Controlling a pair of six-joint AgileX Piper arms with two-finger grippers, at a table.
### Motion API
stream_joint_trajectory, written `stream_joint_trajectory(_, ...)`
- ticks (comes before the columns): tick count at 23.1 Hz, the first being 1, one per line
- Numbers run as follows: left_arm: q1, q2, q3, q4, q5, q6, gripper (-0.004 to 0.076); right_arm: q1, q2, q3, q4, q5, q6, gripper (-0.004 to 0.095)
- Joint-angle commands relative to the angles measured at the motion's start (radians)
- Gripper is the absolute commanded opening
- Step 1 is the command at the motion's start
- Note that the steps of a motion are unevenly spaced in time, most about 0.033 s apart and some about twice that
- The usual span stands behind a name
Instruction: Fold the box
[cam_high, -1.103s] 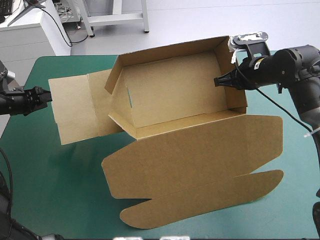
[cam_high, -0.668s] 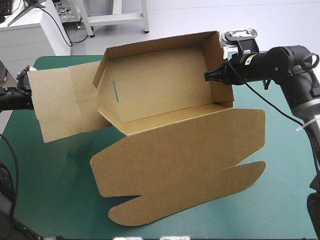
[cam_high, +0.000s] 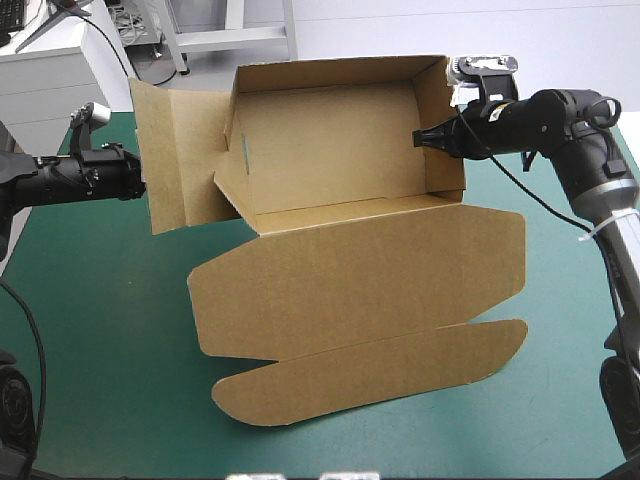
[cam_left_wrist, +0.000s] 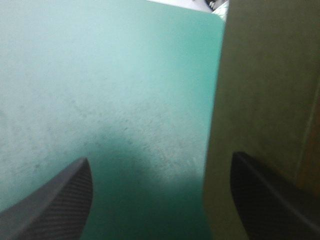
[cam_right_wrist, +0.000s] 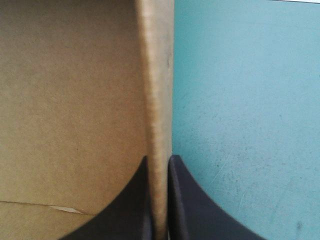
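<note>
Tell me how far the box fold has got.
Done: the box has its long walls and right end wall raised. In hand: the right tool is shut on that end wall, and the open left tool is at the left end flap. Left: tucking that flap; the lid lies flat.

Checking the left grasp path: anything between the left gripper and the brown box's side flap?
Nothing visible. The open left gripper has the edge of the brown cardboard box's left flap in the gap between its black fingers. Only the teal-green table cover lies beside it.
</note>
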Motion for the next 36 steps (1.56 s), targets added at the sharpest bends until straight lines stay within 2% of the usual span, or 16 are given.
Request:
stream_joint_trajectory(1, -0.058, -0.051, -0.024, -0.169, 0.076, 0.036, 0.0546, -0.005, -0.045, -0.031, 0.035, -0.072, 0.007, -0.0019)
stream_joint_trajectory(5, -0.129, -0.053, -0.024, -0.246, 0.076, 0.044, 0.0546, -0.005, -0.045, -0.031, 0.031, -0.068, 0.005, -0.0019)
stream_joint_trajectory(19, -0.2, -0.098, -0.024, -0.344, 0.076, 0.077, 0.0546, -0.003, -0.045, -0.031, 0.012, -0.039, 0.005, -0.0019)
stream_joint_trajectory(24, -0.247, -0.098, -0.026, -0.328, 0.055, 0.078, 0.0546, 0.059, -0.045, -0.031, -0.031, -0.031, 0.028, -0.0016)
stream_joint_trajectory(26, -0.261, -0.105, -0.026, -0.288, 0.016, 0.018, 0.0546, 0.1, -0.045, -0.031, -0.101, -0.053, 0.086, -0.0016)
stream_joint_trajectory(29, -0.319, -0.153, -0.029, 0.001, -0.17, -0.168, 0.0546, 0.116, -0.045, -0.031, -0.135, -0.06, 0.106, -0.0017)
stream_joint_trajectory(31, -0.367, -0.18, -0.038, 0.168, -0.232, -0.282, 0.0546, 0.116, -0.045, -0.031, -0.142, -0.062, 0.122, -0.0017)
stream_joint_trajectory(36, -0.523, -0.187, -0.076, 0.537, -0.307, -0.554, 0.0546, 0.118, -0.045, -0.031, -0.14, -0.062, 0.147, -0.0016)
